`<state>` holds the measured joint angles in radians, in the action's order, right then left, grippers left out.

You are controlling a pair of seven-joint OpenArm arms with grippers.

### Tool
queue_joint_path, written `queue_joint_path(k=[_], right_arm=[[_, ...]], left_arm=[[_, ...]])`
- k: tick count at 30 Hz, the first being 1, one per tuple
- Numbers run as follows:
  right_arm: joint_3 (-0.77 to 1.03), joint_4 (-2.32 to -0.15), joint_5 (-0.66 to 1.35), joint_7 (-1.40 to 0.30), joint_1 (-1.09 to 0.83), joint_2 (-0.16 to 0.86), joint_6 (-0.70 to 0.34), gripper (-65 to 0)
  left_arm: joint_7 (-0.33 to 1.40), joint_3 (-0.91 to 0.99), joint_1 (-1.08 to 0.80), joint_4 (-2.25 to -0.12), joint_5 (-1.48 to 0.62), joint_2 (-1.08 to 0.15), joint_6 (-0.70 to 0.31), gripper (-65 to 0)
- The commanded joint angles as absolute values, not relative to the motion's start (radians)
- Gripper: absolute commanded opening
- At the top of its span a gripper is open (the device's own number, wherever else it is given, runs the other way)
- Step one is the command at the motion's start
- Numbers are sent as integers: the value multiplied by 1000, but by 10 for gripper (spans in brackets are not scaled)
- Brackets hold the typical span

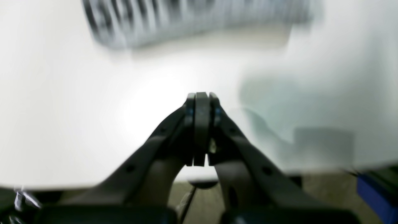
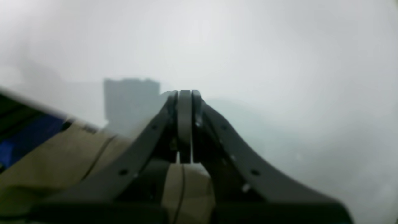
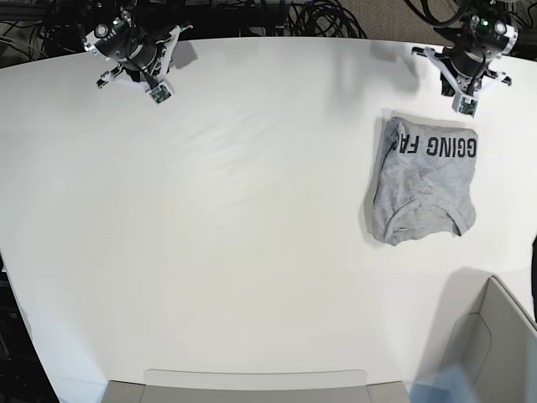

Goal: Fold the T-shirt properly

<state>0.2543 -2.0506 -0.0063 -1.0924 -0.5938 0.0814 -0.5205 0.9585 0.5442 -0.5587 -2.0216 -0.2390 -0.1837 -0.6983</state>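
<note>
A grey bin (image 3: 495,336) stands at the near right corner of the white table (image 3: 252,218). Beyond it, on the right side of the table, lies the T-shirt (image 3: 424,180), already folded into a compact rectangle with the collar toward the near edge and black lettering along the far edge. The cloth is judged light, soft and limp: it sags when lifted and slides easily on the smooth surface. Any further fold calls for a pinch at two corners or along a doubled edge, not at the middle.

At the far right, the left gripper (image 1: 202,96) hangs just beyond the lettered edge, apart from the cloth, fingers pressed together on nothing. At the far left corner, the right gripper (image 2: 184,93) hangs well apart from the T-shirt, fingers likewise together and empty.
</note>
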Motion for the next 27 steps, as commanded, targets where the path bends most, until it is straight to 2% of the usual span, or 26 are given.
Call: queue_joint_path(k=[1, 5, 10, 15, 19, 23, 27], right_arm=[[257, -2071, -5, -1084, -619, 85, -527, -650], [260, -2071, -5, -1084, -708, 84, -527, -650], [363, -2069, -5, -1084, -800, 84, -532, -650], [410, -2061, -7, -1084, -872, 76, -690, -650], [420, -1992, -7, -1078, -892, 67, -698, -650], [421, -1814, -22, -894, -898, 41, -698, -650], [441, -1590, -142, -696, -858, -13, -698, -650]], left_arm=[[897, 549, -613, -2041, -251, -196, -698, -650], [734, 555, -792, -2040, -248, -162, -698, -650], [743, 549, -886, -2008, -246, -154, -698, -650], [737, 498, -926, -1886, -245, -159, -698, -650], [693, 433, -926, -1736, -219, -160, -698, -650], [507, 348, -918, -1504, -104, -160, -698, -650], [355, 335, -843, -1224, -42, -160, -698, -650]])
